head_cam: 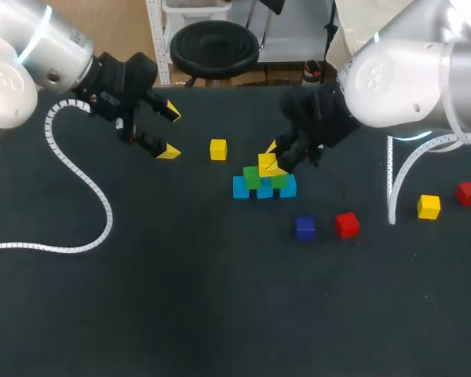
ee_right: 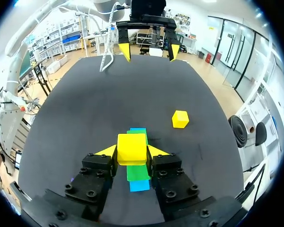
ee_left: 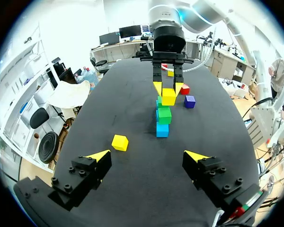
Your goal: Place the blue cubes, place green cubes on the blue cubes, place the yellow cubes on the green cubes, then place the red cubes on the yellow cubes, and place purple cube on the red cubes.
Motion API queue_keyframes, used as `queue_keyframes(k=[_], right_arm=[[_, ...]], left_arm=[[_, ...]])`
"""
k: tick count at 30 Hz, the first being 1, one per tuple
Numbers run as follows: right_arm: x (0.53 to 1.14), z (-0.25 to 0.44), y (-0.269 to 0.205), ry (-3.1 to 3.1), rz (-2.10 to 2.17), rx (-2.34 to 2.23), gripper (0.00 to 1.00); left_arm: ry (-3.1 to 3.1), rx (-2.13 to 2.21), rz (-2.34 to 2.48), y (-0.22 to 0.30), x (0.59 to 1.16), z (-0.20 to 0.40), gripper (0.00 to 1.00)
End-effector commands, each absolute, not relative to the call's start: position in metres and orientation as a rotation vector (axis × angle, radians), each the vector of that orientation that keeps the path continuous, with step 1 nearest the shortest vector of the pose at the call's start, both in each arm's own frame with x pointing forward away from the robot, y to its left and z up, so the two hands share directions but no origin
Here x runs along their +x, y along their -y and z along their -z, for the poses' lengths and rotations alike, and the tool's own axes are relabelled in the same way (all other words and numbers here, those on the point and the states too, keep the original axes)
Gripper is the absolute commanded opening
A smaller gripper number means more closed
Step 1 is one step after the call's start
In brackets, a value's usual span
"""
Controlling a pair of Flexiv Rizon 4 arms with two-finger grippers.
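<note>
1. My right pincer (head_cam: 272, 165) is pinching a yellow cube (ee_right: 132, 147), one yellow tip pressed on each of two opposite sides. The cube sits level and square between them.
2. That held cube is over the middle of the stack. I cannot tell whether it rests on the green cubes or hangs just above them.
3. The stack stands near the middle of the bench (head_cam: 180, 298). At the bottom is a row of blue cubes (head_cam: 264, 190), side by side with small gaps between them.
4. Two green cubes (head_cam: 252, 176) sit on the blue row.
5. The row's long axis runs left to right across the bench in the head view. In the right wrist view it points straight ahead from my right pincer.
6. My left pincer (ee_left: 146, 156) is spread wide with nothing between its tips. It hangs above the left part of the bench, facing the end of the row.
7. A loose yellow cube (head_cam: 218, 149) lies between my left pincer and the stack, apart from both.
8. A purple cube (head_cam: 304, 228) and a red cube (head_cam: 347, 225) lie near each other on the near side of the stack.
9. Another yellow cube (head_cam: 429, 206) and another red cube (head_cam: 469, 193) lie well off to the right.
</note>
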State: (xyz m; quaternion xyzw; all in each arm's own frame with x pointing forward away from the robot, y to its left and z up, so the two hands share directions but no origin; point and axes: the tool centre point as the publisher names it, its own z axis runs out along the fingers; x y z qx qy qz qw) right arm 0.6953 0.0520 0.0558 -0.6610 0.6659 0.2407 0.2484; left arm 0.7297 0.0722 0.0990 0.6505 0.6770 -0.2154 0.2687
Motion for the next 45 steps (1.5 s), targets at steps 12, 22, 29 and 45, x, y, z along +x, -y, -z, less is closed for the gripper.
queue_keyframes(k=[12,22,29,45], right_arm=[[0.6968,-0.0502,-0.0533,-1.819,-0.677,-1.799,0.0],[0.6976,-0.0489,-0.0542,-1.823,-0.681,-1.8,0.0],[0.6973,-0.0498,-0.0544,-1.824,-0.677,-1.801,0.0],[0.7032,-0.0511,-0.056,-1.822,-0.675,-1.818,0.0]], left_arm=[[-1.825,1.757,0.582,-0.0728,0.7307,-0.099,1.0],[-1.825,1.757,0.582,-0.0728,0.7307,-0.099,1.0],[-1.825,1.757,0.582,-0.0728,0.7307,-0.099,1.0],[-1.825,1.757,0.582,-0.0728,0.7307,-0.099,1.0]])
